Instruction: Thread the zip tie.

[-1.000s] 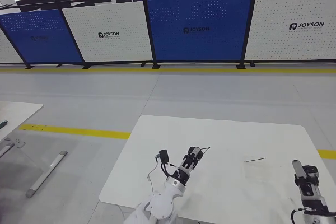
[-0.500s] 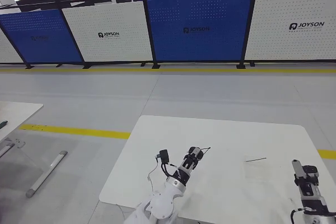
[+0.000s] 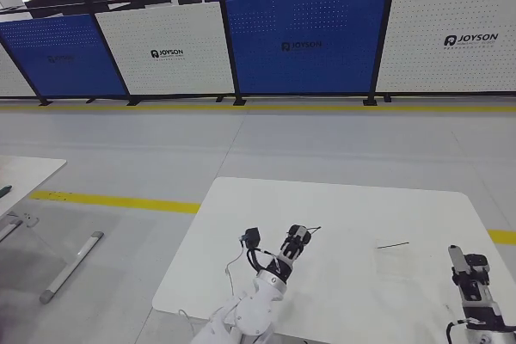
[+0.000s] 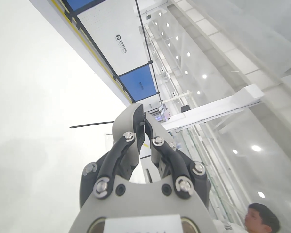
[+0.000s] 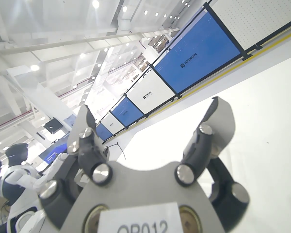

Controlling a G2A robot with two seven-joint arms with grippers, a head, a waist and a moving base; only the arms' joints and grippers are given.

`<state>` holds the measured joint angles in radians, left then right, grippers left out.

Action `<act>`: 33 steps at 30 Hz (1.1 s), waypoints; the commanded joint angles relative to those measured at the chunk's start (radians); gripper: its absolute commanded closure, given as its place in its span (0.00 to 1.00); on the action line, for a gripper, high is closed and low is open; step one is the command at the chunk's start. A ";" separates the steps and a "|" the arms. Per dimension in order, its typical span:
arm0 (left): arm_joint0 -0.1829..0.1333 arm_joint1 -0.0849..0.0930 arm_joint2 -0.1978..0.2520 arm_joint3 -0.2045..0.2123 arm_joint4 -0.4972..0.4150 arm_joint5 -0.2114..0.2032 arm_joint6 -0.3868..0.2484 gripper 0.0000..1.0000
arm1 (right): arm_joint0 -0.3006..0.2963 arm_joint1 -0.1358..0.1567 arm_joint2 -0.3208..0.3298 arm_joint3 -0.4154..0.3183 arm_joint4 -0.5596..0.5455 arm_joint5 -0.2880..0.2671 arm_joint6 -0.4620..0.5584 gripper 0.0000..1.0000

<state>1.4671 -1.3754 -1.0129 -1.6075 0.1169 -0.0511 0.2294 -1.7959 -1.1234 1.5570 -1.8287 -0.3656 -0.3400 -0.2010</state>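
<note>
White tabletop (image 3: 344,206), pegboard panels (image 3: 305,47) beyond — left fingers (image 4: 126,124) pinch zip tie (image 4: 92,124).

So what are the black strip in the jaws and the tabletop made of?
The zip tie looks like matte black plastic: thin, tapering to a point. The table seems smooth white laminate or painted board, seamless and uniform; can't tell which.
</note>
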 commanded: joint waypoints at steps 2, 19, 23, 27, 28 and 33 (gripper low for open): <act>-0.019 -0.006 0.018 0.024 0.046 0.051 0.047 1.00 | 0.000 0.000 0.000 0.000 0.000 0.000 0.000 0.00; -0.038 -0.013 0.039 0.059 0.169 0.114 0.150 1.00 | 0.000 0.000 0.000 0.000 0.000 0.000 0.000 0.00; -0.043 -0.010 0.065 0.075 0.270 0.153 0.100 1.00 | 0.000 0.000 0.000 0.000 0.000 0.000 0.000 0.00; -0.041 -0.006 0.077 0.074 0.341 0.184 0.067 1.00 | 0.000 0.000 0.000 0.000 0.000 0.000 0.000 0.00; -0.041 -0.006 0.077 0.074 0.341 0.184 0.067 1.00 | 0.000 0.000 0.000 0.000 0.000 0.000 0.000 0.00; -0.041 -0.006 0.077 0.074 0.341 0.184 0.067 1.00 | 0.000 0.000 0.000 0.000 0.000 0.000 0.000 0.00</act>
<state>1.4264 -1.3818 -0.9359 -1.5337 0.4575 0.1325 0.2965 -1.7959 -1.1234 1.5570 -1.8287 -0.3656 -0.3400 -0.2009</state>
